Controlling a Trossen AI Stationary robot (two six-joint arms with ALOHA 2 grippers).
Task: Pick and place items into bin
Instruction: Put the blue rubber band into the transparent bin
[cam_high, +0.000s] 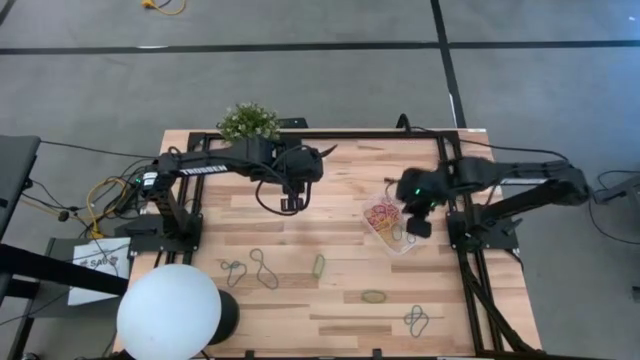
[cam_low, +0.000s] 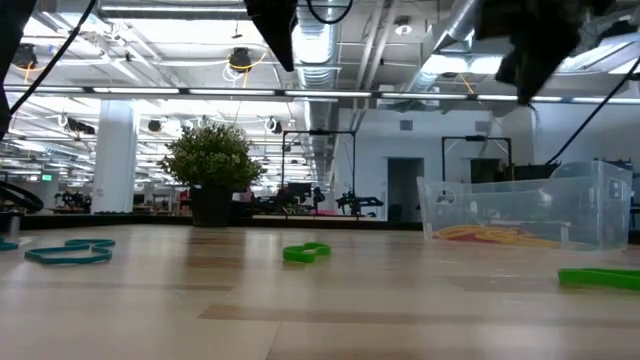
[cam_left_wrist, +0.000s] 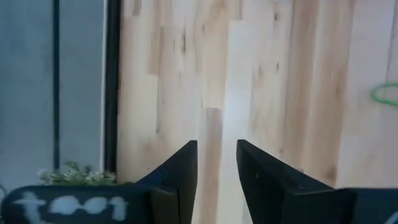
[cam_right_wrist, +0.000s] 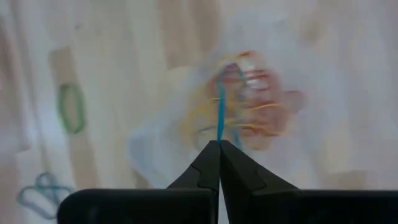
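With our right gripper (cam_right_wrist: 218, 144) pinched shut on a thin blue rubber-band loop (cam_right_wrist: 219, 112) hanging below its jaws over the shallow clear plastic bin (cam_high: 392, 240), and our left gripper (cam_left_wrist: 216, 163) narrowly parted and empty, we judge the band may cling to the fingers on release.

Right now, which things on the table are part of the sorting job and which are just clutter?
Job: rubber bands loose on the wood; blue rubber band pinched by the right end effector; clear bin.
Clutter: potted plant; white globe.
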